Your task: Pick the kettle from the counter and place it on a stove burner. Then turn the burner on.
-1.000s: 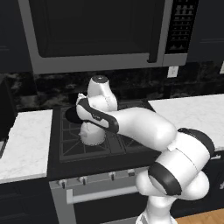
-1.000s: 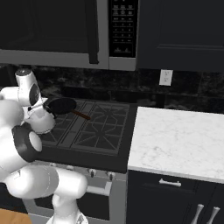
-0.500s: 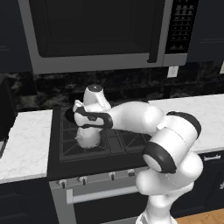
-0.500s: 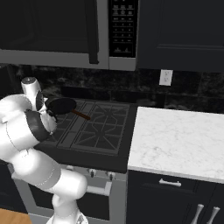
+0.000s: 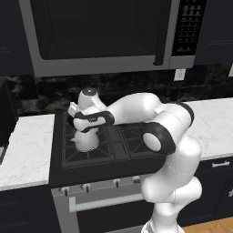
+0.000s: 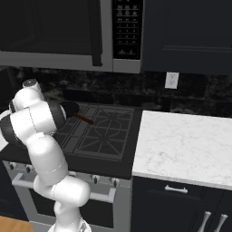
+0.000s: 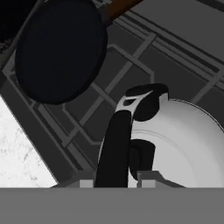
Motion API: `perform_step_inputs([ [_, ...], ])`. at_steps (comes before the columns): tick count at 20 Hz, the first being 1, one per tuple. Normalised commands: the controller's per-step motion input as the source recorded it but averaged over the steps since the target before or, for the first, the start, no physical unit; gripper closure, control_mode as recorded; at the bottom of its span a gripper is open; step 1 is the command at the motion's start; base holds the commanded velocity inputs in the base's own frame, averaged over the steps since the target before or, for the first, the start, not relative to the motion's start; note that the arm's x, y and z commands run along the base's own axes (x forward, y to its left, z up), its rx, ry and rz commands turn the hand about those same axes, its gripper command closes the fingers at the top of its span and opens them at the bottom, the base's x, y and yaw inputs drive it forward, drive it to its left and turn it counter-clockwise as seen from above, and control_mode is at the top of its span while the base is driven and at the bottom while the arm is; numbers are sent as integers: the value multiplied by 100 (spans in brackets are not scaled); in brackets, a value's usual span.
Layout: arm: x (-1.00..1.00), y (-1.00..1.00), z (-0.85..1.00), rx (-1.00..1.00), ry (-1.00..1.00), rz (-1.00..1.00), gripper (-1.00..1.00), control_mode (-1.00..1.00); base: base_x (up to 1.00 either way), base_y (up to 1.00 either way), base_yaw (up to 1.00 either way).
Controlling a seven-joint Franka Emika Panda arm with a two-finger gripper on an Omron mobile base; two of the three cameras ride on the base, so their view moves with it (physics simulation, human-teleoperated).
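The pale silver-grey kettle sits low over the front-left stove burner of the black cooktop, seemingly touching the grate. My gripper comes down on it from above. In the hand view the kettle is close below, with the lid knob beside the arched black handle. My gripper is open around that handle, a finger on each side. The narrow marble counter lies left of the stove.
A black frying pan with a brown handle rests on the rear-left burner. The right burners are bare. Stove knobs line the front panel. A microwave hangs overhead, and the wider marble slab lies to the right.
My arm's elbow has swung round and the hand has sunk a little. The kettle came down slightly over the front-left burner.
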Motion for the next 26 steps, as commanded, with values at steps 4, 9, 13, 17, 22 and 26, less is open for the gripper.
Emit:
perform_step_inputs([
  [4, 50, 30, -8, 0, 0, -3, 100, -100, 0, 0, 0],
  [9, 5, 6, -35, 2, -1, -1, 100, -100, 0, 0, 0],
  [13, -16, -12, -20, 6, 0, 0, 100, -100, 0, 0, 0],
  [17, -28, -47, -34, 15, -6, 0, 100, -100, 0, 0, 0],
  [22, -10, -22, -7, 10, -5, 0, 100, -100, 0, 0, 0],
  [26, 0, 0, -1, 0, -7, 0, 100, -100, 0, 0, 0],
])
